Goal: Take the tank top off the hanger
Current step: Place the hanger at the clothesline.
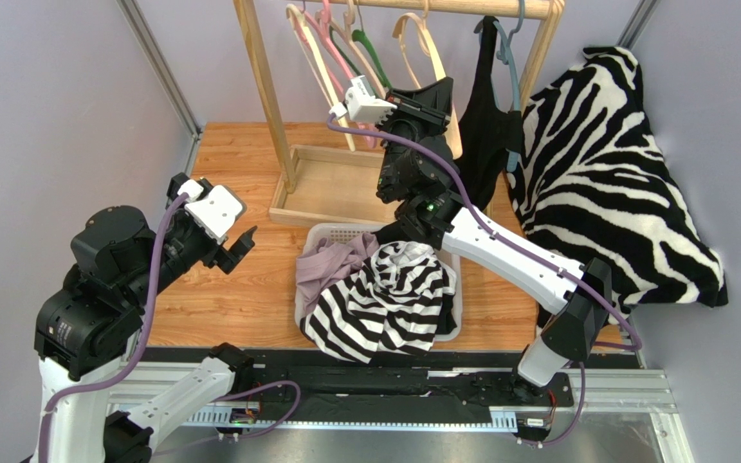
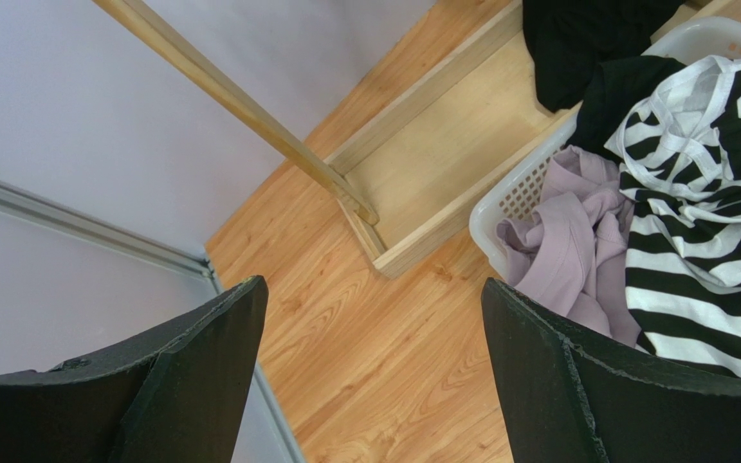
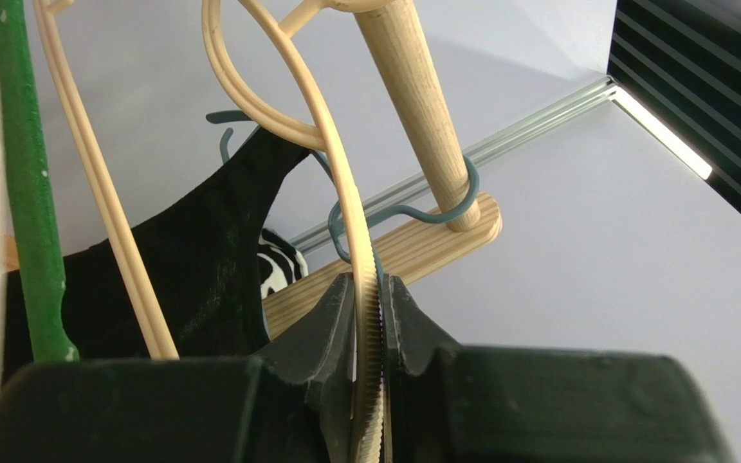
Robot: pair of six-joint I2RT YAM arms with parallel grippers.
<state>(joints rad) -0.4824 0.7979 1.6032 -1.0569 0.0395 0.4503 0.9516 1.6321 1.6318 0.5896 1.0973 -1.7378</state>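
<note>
Black tank top (image 1: 485, 135) hangs on the teal hanger (image 1: 512, 53), hooked over the wooden rail (image 1: 442, 8) of the rack at about 1 o'clock from the basket (image 1: 318, 236) in the top view. In the right wrist view the tank top (image 3: 200, 270) drapes at 9 o'clock of the fingers, and the teal hanger (image 3: 403, 210) hook wraps the rail (image 3: 413, 106) near its end. The right gripper (image 1: 439, 96) is up at the rack, at 9 o'clock of the tank top. The right gripper (image 3: 370, 289) fingers are pressed together, pinching the ribbed edge of an empty beige hanger (image 3: 345, 193), not the teal one and not the cloth. A green hanger (image 3: 26, 193) stands at the far 9 o'clock edge of that view. The left gripper (image 1: 239, 246) hovers over the table (image 1: 239, 154) at 9 o'clock of the basket, well apart from the rack. In the left wrist view the left gripper (image 2: 372, 289) has its fingers (image 2: 200, 376) spread wide, nothing between them, only bare table (image 2: 413, 405) below. The basket (image 2: 500, 207) sits at 2 o'clock there, holding a lilac garment (image 2: 568, 251) and a striped garment (image 2: 703, 193), just beside the rack base (image 2: 432, 164). A zebra cloth (image 1: 616, 174) lies at 3 o'clock of the tank top, touching it.
</note>
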